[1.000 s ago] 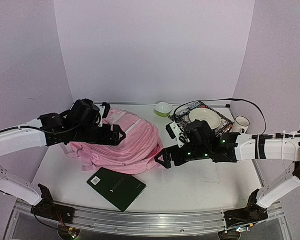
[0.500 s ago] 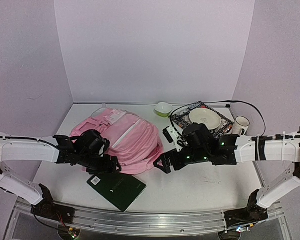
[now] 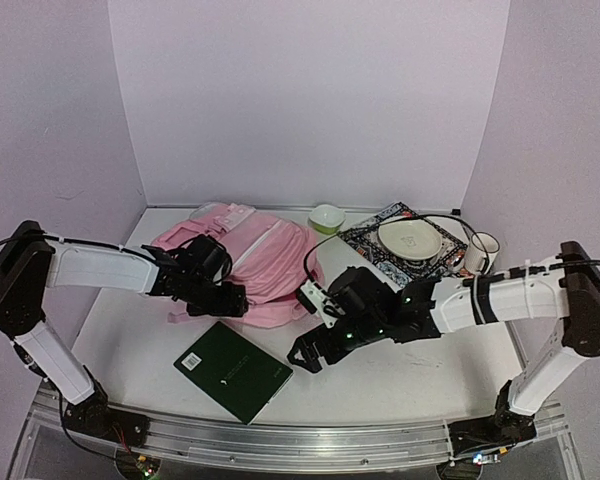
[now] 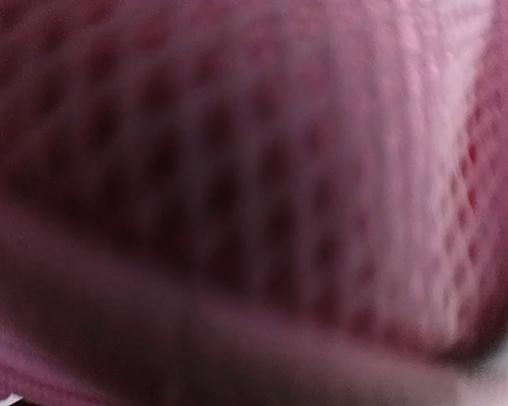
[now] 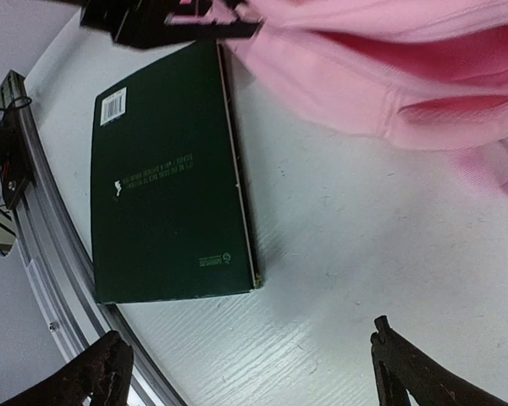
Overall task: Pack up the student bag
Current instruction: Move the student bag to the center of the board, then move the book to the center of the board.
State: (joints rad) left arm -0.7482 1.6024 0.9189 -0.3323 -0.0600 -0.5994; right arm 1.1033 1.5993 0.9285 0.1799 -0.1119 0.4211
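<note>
I'm looking down on a white bench [image 3: 420, 375] with a painted wood grain, closed in at the back and on both sides by plain pale lilac walls [image 3: 310, 100]. An aluminium rail [image 3: 300, 438] runs along the near edge.

The student bag [image 3: 270, 265] lies flat at the back left of the middle. It is a soft pink heap, with its paler pocket patches turned toward the rear wall. A dark green book [image 3: 233, 370] lies flat on the bench just in front of it, with a white barcode label at one corner. From the right wrist, the book's far corner sits just beside the bag's hem.

The left fingers [image 3: 226, 298] are pushed up against the bag's near left edge. That wrist view shows only blurred pink mesh, so I cannot tell whether they are spread or pinching fabric. The right fingers [image 5: 398, 370] are spread wide with nothing between them. They hang low over bare bench, to the right of the book and just in front of the bag.

On the back right of the bench, a black-and-white patterned board [image 3: 365, 243] carries a cream bowl [image 3: 410, 238]. A white mug [image 3: 483, 245] stands beside it, and a small green bowl [image 3: 326, 217] sits near the rear wall, just behind the bag.
</note>
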